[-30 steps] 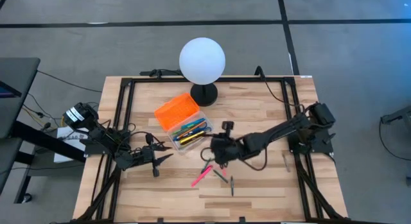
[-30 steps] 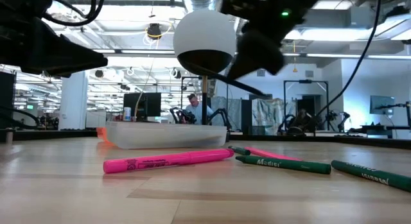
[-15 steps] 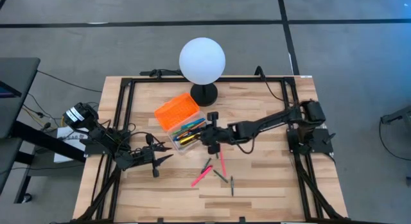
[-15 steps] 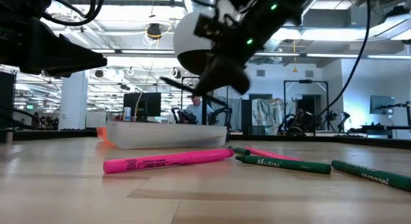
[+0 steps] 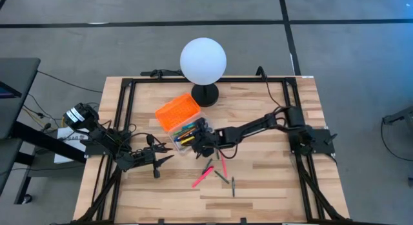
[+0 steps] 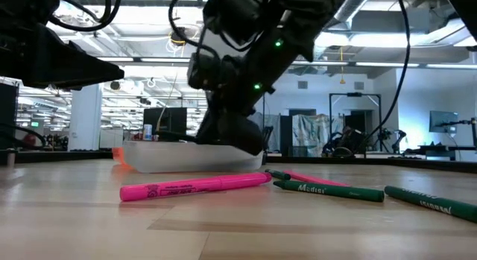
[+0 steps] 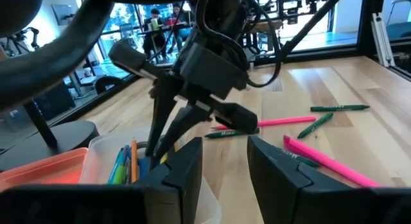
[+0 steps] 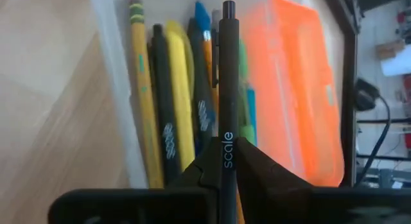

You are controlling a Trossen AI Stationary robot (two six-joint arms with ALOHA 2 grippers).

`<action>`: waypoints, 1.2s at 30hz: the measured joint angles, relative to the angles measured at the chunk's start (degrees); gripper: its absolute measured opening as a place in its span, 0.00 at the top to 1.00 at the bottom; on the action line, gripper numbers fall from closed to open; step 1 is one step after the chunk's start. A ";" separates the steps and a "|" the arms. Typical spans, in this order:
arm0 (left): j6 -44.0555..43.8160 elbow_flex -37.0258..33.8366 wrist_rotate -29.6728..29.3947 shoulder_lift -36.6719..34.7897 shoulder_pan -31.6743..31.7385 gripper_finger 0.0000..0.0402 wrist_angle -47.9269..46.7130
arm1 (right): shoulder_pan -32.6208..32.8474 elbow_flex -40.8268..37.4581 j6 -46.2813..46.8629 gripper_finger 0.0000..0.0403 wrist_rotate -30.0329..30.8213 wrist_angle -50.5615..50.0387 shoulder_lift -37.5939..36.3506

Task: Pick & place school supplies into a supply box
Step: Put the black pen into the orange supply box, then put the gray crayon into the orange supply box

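Observation:
The supply box has a clear body [image 5: 191, 133] and an orange lid [image 5: 177, 111] lying open beside it. Pens and pencils fill it [image 8: 168, 115]. My right gripper [image 5: 199, 141] is over the clear body [image 6: 186, 156], shut on a black pen [image 8: 228, 89]. My left gripper [image 5: 164, 158] waits open near the table's left side, just short of the box [image 7: 103, 156]. A pink highlighter [image 5: 201, 178], a pink pen [image 5: 224, 164] and green markers [image 5: 221, 176] lie flat on the wood. My right gripper pinches the black pen between its two fingers [image 8: 253, 165], at the part printed "scale" [image 8: 228, 156]. The pen sticks out forward past the fingertips. It lies in line with the pens in the box, just above them. Whether it touches them I cannot tell.
A white globe lamp [image 5: 203, 59] on a black foot [image 5: 205, 94] stands just beyond the box. A black frame [image 5: 122, 96] runs along the table's edges. Bare wood [image 5: 271, 180] lies near the table's right and near edges.
My right gripper has carried the black pen from over the loose pens at the table's middle toward the left, and has come down over the box's clear body. The supplies on the table and my left gripper have stayed where they were.

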 joint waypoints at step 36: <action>-0.40 0.00 1.17 0.00 -0.02 0.70 -0.09 | 1.84 2.25 0.45 0.72 9.24 -0.66 1.21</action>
